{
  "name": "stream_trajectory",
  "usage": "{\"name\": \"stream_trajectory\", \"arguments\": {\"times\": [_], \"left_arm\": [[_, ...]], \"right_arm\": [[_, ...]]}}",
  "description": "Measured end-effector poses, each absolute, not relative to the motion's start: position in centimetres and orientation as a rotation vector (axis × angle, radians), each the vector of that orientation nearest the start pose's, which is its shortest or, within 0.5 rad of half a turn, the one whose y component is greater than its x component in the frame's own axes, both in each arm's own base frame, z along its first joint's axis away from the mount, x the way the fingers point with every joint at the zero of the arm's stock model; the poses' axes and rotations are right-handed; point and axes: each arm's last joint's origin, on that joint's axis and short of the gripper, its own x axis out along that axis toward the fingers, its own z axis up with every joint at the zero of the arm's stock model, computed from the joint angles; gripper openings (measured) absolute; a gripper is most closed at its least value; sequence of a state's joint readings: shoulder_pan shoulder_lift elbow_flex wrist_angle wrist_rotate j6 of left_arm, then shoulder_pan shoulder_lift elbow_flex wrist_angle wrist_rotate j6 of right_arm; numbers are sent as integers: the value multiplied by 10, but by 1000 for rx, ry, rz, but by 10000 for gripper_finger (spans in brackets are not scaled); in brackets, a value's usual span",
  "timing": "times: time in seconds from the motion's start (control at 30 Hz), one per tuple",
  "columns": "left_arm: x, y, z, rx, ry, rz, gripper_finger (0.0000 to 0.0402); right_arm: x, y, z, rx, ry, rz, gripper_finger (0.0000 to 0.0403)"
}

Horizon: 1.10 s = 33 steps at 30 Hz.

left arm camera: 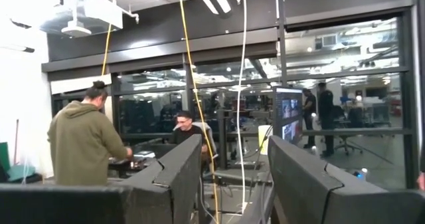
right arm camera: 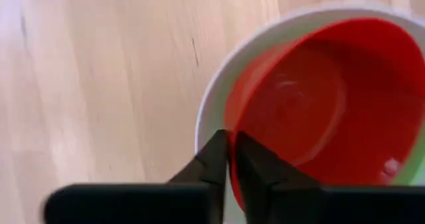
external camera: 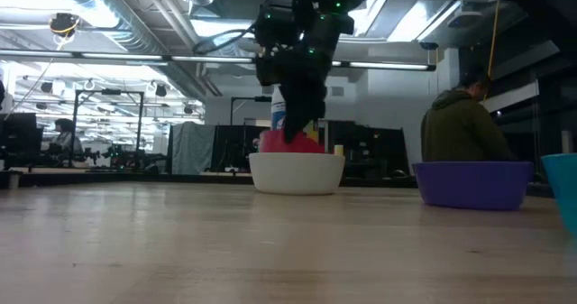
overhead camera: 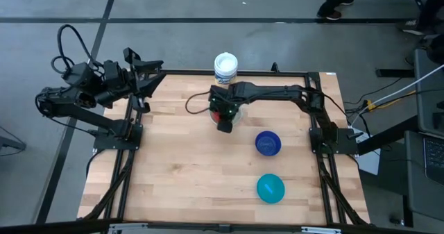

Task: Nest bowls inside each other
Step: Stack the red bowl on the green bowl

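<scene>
1. My right gripper [right arm camera: 229, 159] hangs over the white bowl [external camera: 297, 171], which stands on the bench [overhead camera: 194, 171] near its far edge, at about 12 o'clock from the bench's middle.
2. The red bowl [right arm camera: 319, 104] sits inside the white one, a little tilted. I judge it was put there because the white bowl is the widest and must carry the others.
3. My fingers [right arm camera: 255, 164] stand on both sides of the red bowl's rim, with only a thin gap between them. I cannot tell if they are grasping the rim or have just released it.
4. The dark blue bowl [overhead camera: 268, 142] lies at about 4 o'clock from the white bowl, apart from it. The teal bowl [overhead camera: 270, 188] lies farther, toward 5 o'clock. Both are not yet nested.
5. My left gripper [overhead camera: 142, 71] waits beyond the bench's far left corner, at about 10 o'clock, with its fingers [left arm camera: 302, 177] released and holding nothing.
</scene>
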<state>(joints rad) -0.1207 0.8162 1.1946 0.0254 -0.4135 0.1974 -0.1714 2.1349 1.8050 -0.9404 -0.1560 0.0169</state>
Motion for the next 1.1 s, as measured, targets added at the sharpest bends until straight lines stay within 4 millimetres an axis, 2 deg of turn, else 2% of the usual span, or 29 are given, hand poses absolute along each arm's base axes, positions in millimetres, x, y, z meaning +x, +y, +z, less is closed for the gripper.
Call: {"name": "stream_trajectory", "arguments": {"times": [0.23,0.4,0.47,0.6,0.73,0.87,1.1], "left_arm": [[127,-3,475,129,-302,351,171],[101,1,477,109,-316,365,171],[89,2,477,104,-324,366,171],[75,4,476,91,-325,364,171],[76,4,473,93,-303,362,171],[80,3,472,99,-283,360,171],[86,2,471,104,-269,360,171]], "right_arm": [[429,-87,220,393,1221,19,134],[416,-88,239,357,1244,-10,167],[412,-88,246,332,1244,-1,167],[419,-83,258,286,1126,38,148],[424,-74,255,278,1107,83,116],[427,-74,250,287,1104,110,91],[428,-89,243,308,1105,81,91]]}}
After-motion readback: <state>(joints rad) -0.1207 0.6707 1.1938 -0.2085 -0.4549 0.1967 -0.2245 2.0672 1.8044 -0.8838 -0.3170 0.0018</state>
